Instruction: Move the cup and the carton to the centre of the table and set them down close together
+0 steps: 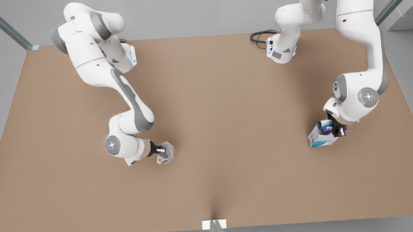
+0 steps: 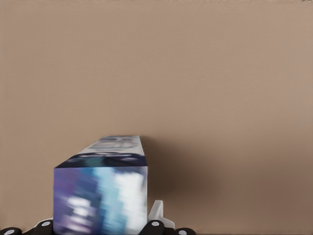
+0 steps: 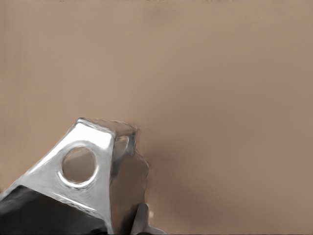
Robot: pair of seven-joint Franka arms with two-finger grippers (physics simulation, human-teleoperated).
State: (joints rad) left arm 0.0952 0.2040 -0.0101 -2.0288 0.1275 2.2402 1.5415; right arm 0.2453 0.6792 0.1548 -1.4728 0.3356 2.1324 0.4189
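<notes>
The carton point(image 1: 319, 136), white with a blue-purple band and a teal bottom edge, hangs tilted over the table point(image 1: 227, 104) at the front view's right. My left gripper point(image 1: 334, 128) is shut on it, and the left wrist view shows the carton point(image 2: 101, 196) close up between the fingers. At the front view's left, the pale faceted cup point(image 1: 167, 153) is held low over the table by my right gripper point(image 1: 160, 151), which is shut on it. The right wrist view shows the cup point(image 3: 88, 166) lying on its side in the grip.
A wide stretch of bare brown tabletop point(image 1: 242, 135) lies between the two arms. A black cable point(image 1: 259, 37) loops by the arm base at the back. A white marker point(image 1: 214, 224) sits on the front edge, and a glass post point(image 1: 3, 23) stands at a back corner.
</notes>
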